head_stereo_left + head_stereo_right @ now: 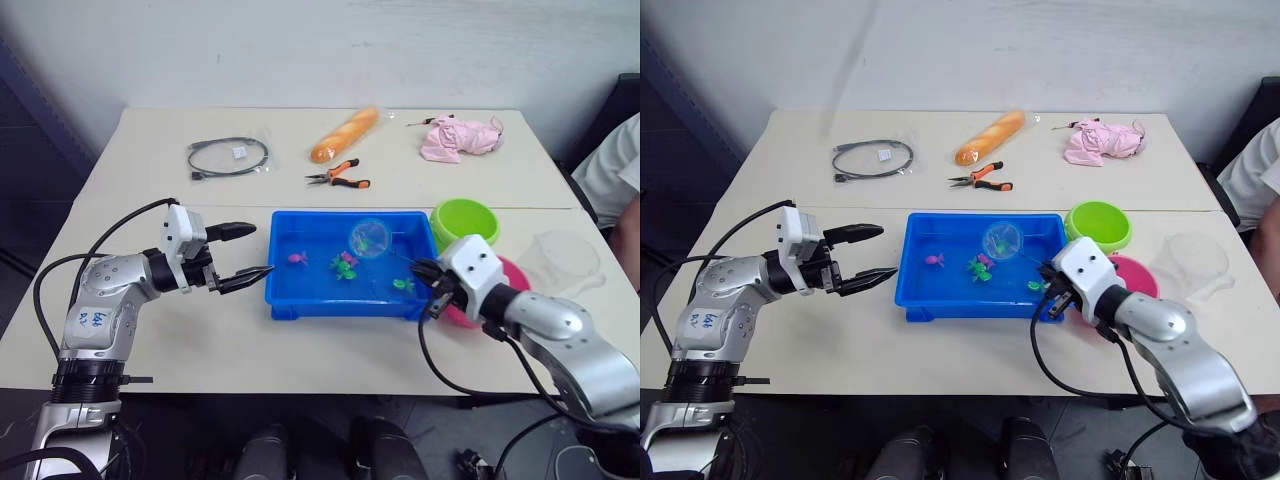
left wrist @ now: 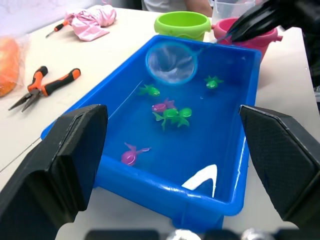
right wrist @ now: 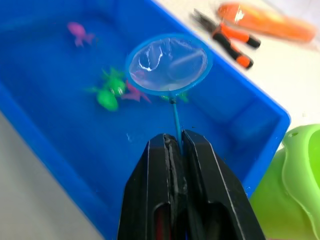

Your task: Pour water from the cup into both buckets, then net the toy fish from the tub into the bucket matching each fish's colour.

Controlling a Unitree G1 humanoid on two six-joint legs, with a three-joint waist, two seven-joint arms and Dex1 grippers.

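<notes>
The blue tub [image 1: 345,300] sat mid-table, the green bucket [image 1: 465,221] and pink bucket [image 1: 516,272] to its right. The left gripper [image 1: 241,255] hovered wide beside it. The right gripper [image 3: 175,145] pinched a net [image 3: 169,64] above the toy fish [image 2: 171,114].

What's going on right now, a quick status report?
Right pincer shut on net handle, hoop over tub. Left pincer open, beside tub. Fish in the water, none netted. Nothing in the way.
</notes>
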